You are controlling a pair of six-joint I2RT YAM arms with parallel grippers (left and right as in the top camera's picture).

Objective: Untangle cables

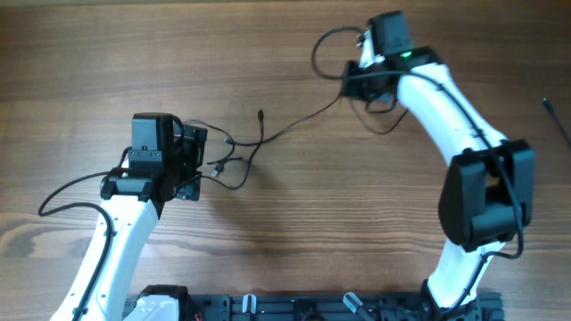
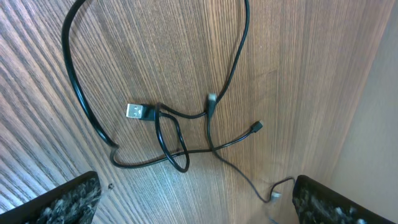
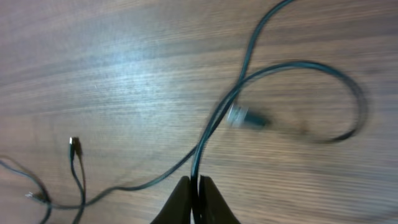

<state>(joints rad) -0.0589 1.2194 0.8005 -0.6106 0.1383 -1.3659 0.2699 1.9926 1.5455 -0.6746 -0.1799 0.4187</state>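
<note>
The thin black cables (image 1: 239, 157) lie bunched on the wooden table just right of my left gripper (image 1: 193, 157). In the left wrist view they cross in a loose knot (image 2: 180, 134), with a USB plug (image 2: 138, 112) and small plugs (image 2: 258, 126) at the ends. My left gripper (image 2: 199, 205) is open and empty, its fingers either side of the strands nearest me. My right gripper (image 1: 359, 82) just right of centre is shut on one cable strand (image 3: 205, 140), which runs back toward the bunch. A loop with a plug (image 3: 246, 118) lies beyond my right gripper's fingers (image 3: 196, 186).
The wooden table (image 1: 294, 232) fills the view. A thin dark object (image 1: 557, 118) lies at the right edge. The arm bases and a black rail (image 1: 303, 308) sit along the front edge. The arms' own thicker cables loop beside each arm.
</note>
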